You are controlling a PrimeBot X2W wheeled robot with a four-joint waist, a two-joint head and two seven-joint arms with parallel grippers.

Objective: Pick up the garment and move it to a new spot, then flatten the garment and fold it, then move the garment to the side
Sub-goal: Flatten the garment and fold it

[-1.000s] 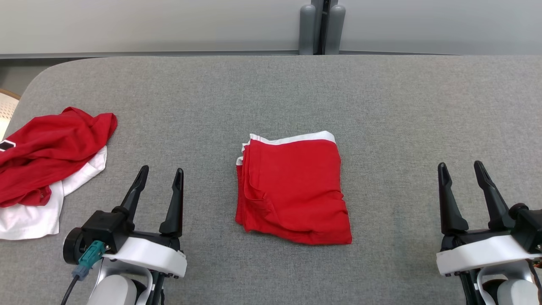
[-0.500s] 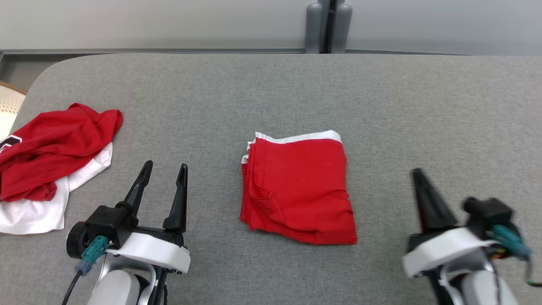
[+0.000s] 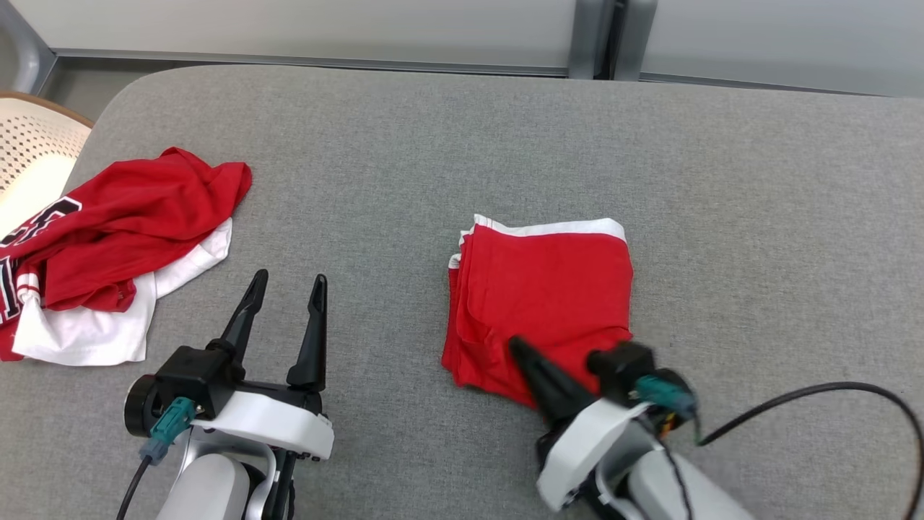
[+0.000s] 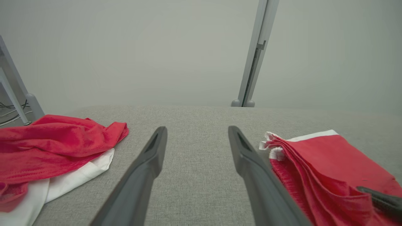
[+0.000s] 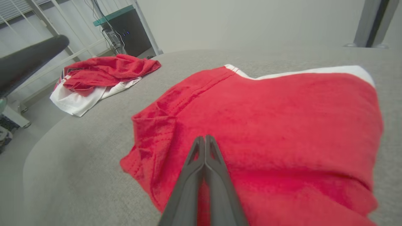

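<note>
The folded red garment (image 3: 545, 289) with white trim lies mid-table on the grey cloth surface (image 3: 462, 144). My right gripper (image 3: 517, 347) reaches in from the near side, angled forward and left. Its two fingers are pressed together over the garment's near edge, tips low above the red cloth (image 5: 282, 119). In the right wrist view nothing shows between them at the gripper's tip (image 5: 204, 138). My left gripper (image 3: 289, 279) stands open to the left of the garment, apart from it. In the left wrist view it (image 4: 196, 130) frames bare table, with the folded garment (image 4: 326, 163) to its right.
A crumpled red and white garment (image 3: 123, 231) lies at the table's left edge. Off that corner stands a cream perforated chair (image 3: 29, 144). A black cable (image 3: 830, 393) loops over the table at the lower right. A grey post (image 3: 610, 36) rises behind the far edge.
My right arm has swung left and turned to point more to the left, its fingers have shut, and they now lie over the folded garment's near edge. The camera has shifted. The left gripper has kept its place.
</note>
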